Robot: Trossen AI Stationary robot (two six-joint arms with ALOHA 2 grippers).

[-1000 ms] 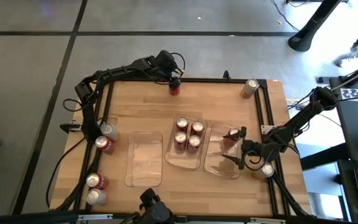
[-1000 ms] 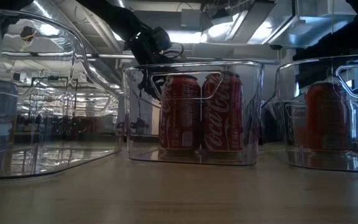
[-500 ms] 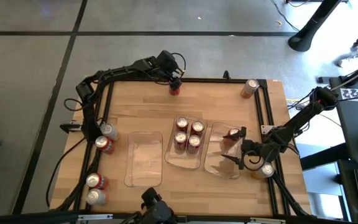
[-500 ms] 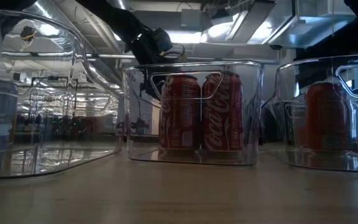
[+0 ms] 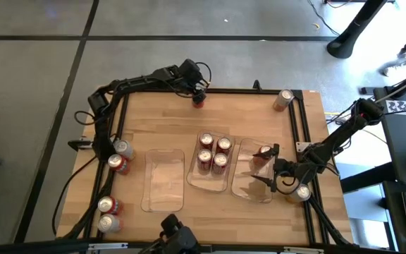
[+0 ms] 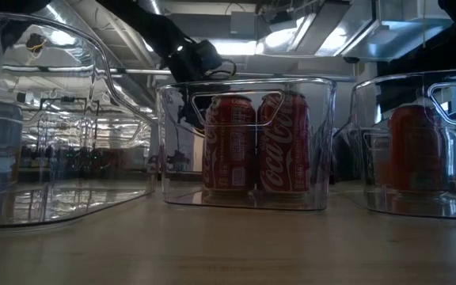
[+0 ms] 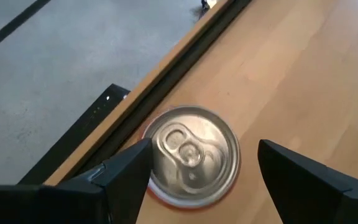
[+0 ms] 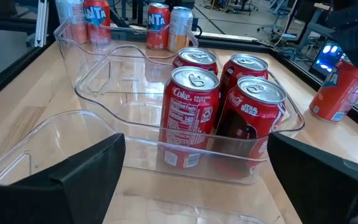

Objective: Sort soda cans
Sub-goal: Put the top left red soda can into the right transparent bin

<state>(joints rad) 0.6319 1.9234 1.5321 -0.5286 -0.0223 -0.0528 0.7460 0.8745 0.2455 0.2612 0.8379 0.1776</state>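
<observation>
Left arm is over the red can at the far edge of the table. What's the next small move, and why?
Probably close the left gripper on the red soda can with the silver top. The can stands upright between its open jaws beside the table's far edge rail, not yet gripped.

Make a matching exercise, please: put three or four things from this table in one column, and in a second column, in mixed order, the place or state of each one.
Things
1. left gripper
2. right gripper
3. middle tray
4. left tray

Place or state
A. holds four red cans
B. has no can in it
C. open over the right tray, which holds one can
D. open around a single can at the far edge of the table

Pairs: 1-D, 2-C, 3-A, 4-B
</observation>
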